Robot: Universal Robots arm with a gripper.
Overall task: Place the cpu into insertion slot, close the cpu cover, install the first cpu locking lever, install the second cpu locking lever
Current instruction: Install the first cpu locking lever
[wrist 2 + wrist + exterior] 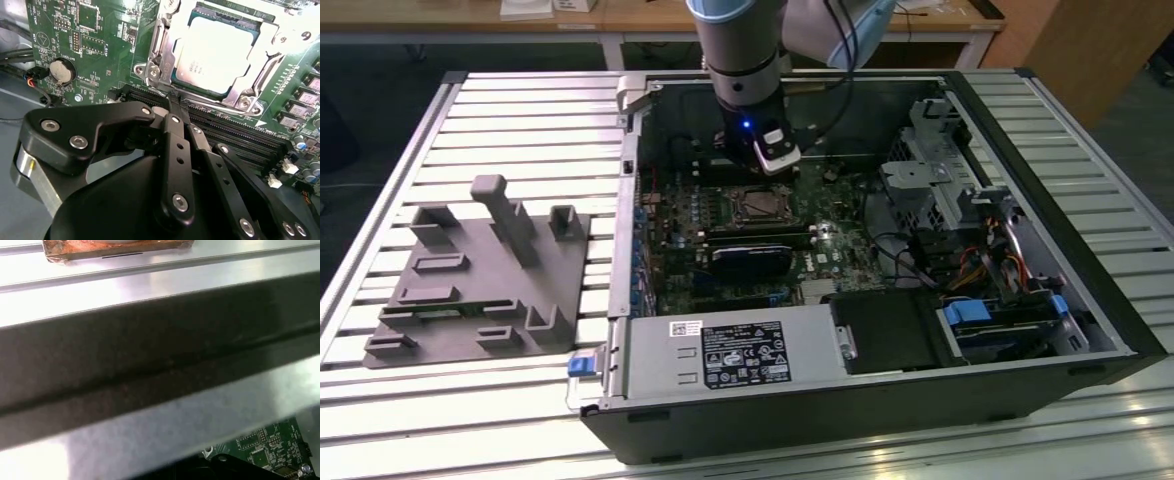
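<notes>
end effector [172, 102] beside closed cpu cover [220, 50]

The arm [744, 60] hangs vertical, its gripper [172, 102] pointed down, fingers pressed together

Open computer case [1014, 330] lies on its side on the bench [520, 120]. Motherboard [720, 240] sits flat in the case floor, toward the exterior view's left half of the case. Insertion slot [757, 205] near the board's middle; cpu [217, 50] seated in it, cpu cover [170, 50] down around the cpu. Claw [175, 102] just above the slot's edge, beside the memory slots [235, 135]. Power supply [720, 355] along the near case wall. Drive bays [947, 170] at the exterior view's right. Fixture block [480, 280] on the bench, to the exterior view's left of the case, apart from it.
</notes>
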